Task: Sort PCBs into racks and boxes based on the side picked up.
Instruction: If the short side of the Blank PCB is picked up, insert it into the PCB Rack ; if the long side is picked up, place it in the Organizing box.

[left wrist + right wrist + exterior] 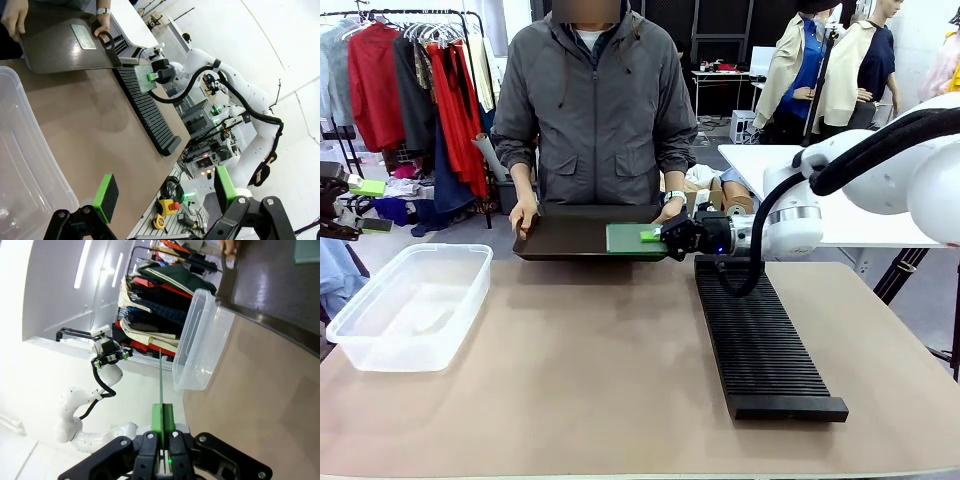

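Your right gripper [658, 237] is clamped on a PCB [160, 375], so the step in hand looks like the carry from the tray [560, 242] to its place.

Decide first which face was picked up. I can't tell it reliably from these views, so check it before you commit to the rack [760, 340] or the clear tub [408, 248].

The board is thin and held by one end only, so move it slowly and avoid any twist of the wrist that could make it swing. Draw it away from the tray, clear of the tray's edge, the second PCB [83, 36] lying on it, and the person's hand [670, 210] just beside your fingers.

If it goes to the rack, line the board's edge up with one cross slot and lower it straight down. The slots are fine, and a tilted board will likely ride over the ribs. The tub is well apart, across the table [590, 380], so lift the board higher for that trip.

In the right wrist view the board shows edge-on, pinched between the green pads [156, 417] and running straight out beyond them. In the left wrist view it hangs by the rack's far end, just off the tray.

Your left gripper [165, 192] stands wide open and holds nothing, next to the tub.
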Action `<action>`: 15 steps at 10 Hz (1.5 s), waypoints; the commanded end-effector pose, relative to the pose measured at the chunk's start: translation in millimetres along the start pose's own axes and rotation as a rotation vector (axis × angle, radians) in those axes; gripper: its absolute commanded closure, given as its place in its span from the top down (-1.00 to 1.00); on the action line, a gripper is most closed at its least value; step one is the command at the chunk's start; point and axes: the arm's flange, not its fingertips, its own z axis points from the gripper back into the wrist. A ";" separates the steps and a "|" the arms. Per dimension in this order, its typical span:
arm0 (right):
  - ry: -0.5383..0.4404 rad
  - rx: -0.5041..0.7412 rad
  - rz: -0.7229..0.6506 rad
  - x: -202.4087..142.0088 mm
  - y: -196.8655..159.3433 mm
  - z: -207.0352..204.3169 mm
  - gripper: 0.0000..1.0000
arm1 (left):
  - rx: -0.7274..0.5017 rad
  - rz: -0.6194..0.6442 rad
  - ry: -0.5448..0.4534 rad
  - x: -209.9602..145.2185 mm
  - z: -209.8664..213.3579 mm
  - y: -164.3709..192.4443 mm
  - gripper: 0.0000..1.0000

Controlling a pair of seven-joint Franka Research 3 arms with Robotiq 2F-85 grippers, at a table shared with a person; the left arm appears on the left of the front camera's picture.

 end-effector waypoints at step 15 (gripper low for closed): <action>0.037 -0.044 0.954 -9.1 -31.8 183.8 -1.00 | -0.004 0.007 -0.005 0.4 0.6 -1.8 1.00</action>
